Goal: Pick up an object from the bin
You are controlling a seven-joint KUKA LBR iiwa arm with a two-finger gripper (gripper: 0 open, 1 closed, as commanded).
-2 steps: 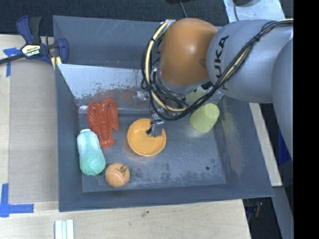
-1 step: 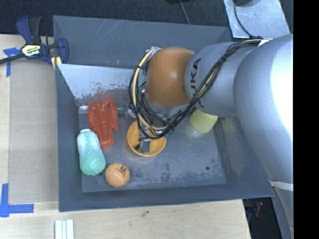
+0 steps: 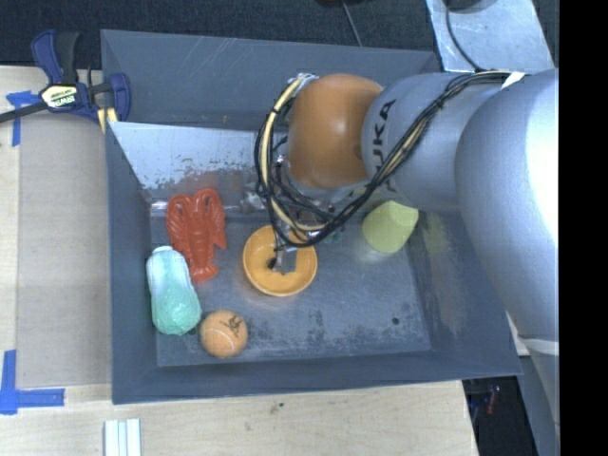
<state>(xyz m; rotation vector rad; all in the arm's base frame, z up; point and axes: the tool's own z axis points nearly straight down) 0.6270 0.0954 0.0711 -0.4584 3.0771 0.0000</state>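
My gripper (image 3: 282, 257) reaches down into a round orange-yellow dish (image 3: 278, 264) in the middle of the bin; its tip sits inside the dish's hollow, and the wrist above hides most of it. A red lobster-shaped toy (image 3: 197, 228) lies to the left of the dish. A pale yellow-green lump (image 3: 389, 226) lies to its right, partly under the arm.
A pale green and white bottle-like thing (image 3: 172, 292) lies along the bin's left wall. A small orange ball (image 3: 224, 333) rests near the front wall. The arm with its orange cover and cables spans the bin's right half.
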